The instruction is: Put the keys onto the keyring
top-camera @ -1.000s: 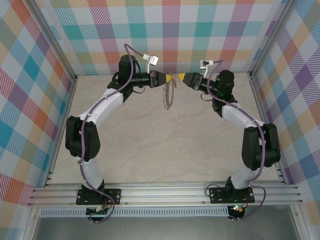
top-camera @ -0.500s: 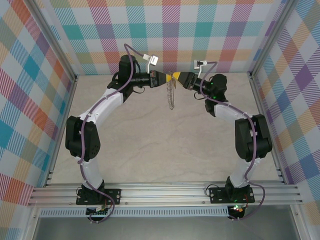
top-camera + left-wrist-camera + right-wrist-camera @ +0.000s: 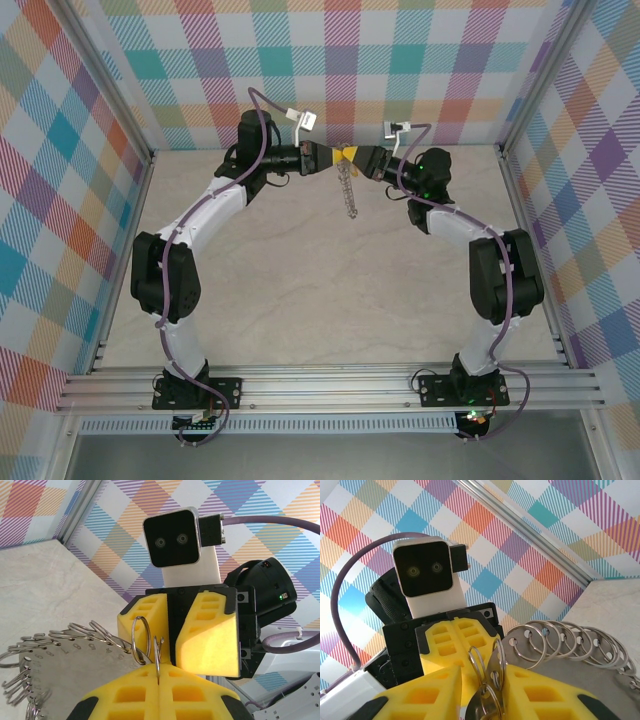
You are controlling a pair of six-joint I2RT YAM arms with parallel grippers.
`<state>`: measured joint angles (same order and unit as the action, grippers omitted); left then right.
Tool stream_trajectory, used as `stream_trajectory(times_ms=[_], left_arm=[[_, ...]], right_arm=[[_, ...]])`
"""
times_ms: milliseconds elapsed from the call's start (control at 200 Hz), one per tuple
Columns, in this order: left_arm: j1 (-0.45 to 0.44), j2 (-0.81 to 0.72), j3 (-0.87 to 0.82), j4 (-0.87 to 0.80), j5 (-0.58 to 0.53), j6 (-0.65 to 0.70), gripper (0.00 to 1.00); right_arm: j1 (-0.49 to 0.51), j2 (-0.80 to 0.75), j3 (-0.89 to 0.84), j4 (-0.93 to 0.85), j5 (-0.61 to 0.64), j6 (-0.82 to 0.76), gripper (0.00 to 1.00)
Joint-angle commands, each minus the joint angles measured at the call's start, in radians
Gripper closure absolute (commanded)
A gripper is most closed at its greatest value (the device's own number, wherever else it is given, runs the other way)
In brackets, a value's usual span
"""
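The keyring [image 3: 348,190], a thin grey disc fringed with small silvery loops [image 3: 555,635], hangs above the table at the back. My left gripper [image 3: 332,157] is shut on its top edge; in the left wrist view my yellow fingers [image 3: 125,695] pinch one thin loop [image 3: 159,655]. My right gripper [image 3: 359,157] meets the left one tip to tip. In the right wrist view a silver key part [image 3: 487,702] with a small ring sits between my right fingers [image 3: 425,695], touching the ring's loops. The key's yellow-orange head is hidden.
The beige table [image 3: 320,280] lies below both raised arms. Checked walls [image 3: 340,60] and aluminium rails [image 3: 525,200] close in the back and sides. The right arm's camera block [image 3: 172,537] faces the left wrist closely.
My right gripper has moved left until it meets the left gripper. The hanging keyring has swung slightly right and now shows edge-on. The left arm has stayed put.
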<state>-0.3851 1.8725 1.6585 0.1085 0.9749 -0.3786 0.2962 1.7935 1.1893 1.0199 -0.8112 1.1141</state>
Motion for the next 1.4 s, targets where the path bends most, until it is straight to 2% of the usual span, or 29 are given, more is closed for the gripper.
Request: stream_trajectory(times_ms=[0,235,420,595,675,740,880,995,1100,1350,1395], left_arm=[[-0.012,-0.044,0.003,0.051,0.004,-0.009,1.0],[-0.012,-0.044,0.001,0.053,0.003,-0.008,1.0],[-0.012,-0.042,-0.001,0.053,0.005,-0.009,1.0],[-0.012,-0.039,0.0,0.056,0.011,-0.011,1.0],[-0.012,-0.038,0.0,0.056,0.012,-0.01,1.0],[-0.012,-0.039,-0.001,0.056,0.013,-0.01,1.0],[-0.012,-0.038,-0.006,0.056,0.016,-0.011,1.0],[-0.013,-0.04,-0.008,0.057,0.017,-0.01,1.0],[-0.012,-0.039,-0.009,0.057,0.016,-0.01,1.0],[-0.003,-0.053,-0.008,0.04,-0.036,-0.006,1.0],[0.006,-0.06,-0.009,0.038,-0.05,-0.006,0.93]], right_arm=[[0.004,-0.055,-0.023,-0.009,-0.008,-0.049,0.7],[0.004,-0.072,-0.039,-0.019,-0.006,-0.057,0.73],[0.004,-0.072,-0.039,-0.02,-0.006,-0.053,0.84],[0.006,-0.06,-0.024,-0.014,-0.009,-0.043,0.87],[0.01,-0.053,-0.011,-0.012,-0.009,-0.038,0.85],[0.013,-0.047,0.002,-0.013,-0.007,-0.034,0.78],[0.017,-0.042,0.021,-0.02,-0.006,-0.034,0.77],[0.017,-0.036,0.03,-0.028,-0.006,-0.035,0.84],[0.018,-0.034,0.035,-0.036,-0.005,-0.039,1.0],[0.013,-0.037,0.033,-0.085,-0.01,-0.073,1.0],[0.009,-0.041,0.039,-0.112,-0.021,-0.096,1.0]])
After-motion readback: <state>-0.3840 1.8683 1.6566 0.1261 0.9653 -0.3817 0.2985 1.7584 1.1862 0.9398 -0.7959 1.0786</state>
